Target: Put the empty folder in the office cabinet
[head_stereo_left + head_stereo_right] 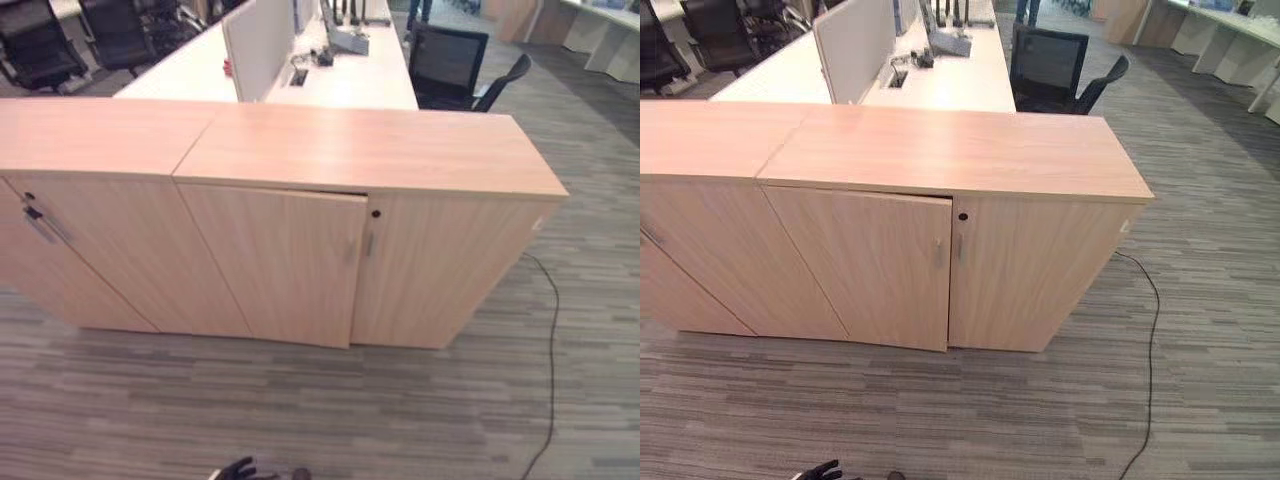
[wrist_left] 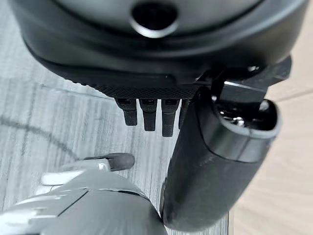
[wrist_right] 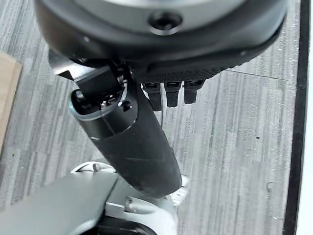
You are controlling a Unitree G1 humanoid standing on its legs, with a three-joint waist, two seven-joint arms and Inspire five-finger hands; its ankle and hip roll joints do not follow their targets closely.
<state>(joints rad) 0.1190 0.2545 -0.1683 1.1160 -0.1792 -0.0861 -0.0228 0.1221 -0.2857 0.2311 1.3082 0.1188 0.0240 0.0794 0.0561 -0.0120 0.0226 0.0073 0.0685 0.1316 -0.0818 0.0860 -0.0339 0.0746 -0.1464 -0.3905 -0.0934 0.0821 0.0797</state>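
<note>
The left hand (image 2: pixel 205 161) hangs over the grey carpet (image 1: pixel 400 410) with fingers (image 2: pixel 149 115) straight and relaxed, holding nothing. The right hand (image 3: pixel 132 142) likewise hangs slack and empty above the carpet. Farther off stands the office cabinet (image 1: pixel 300 150), its left door (image 1: pixel 275 265) slightly ajar beside the right door (image 1: pixel 440 265). No folder is visible. Beyond the cabinet are a white desk (image 1: pixel 350 80) and a black chair (image 1: pixel 450 65).
</note>
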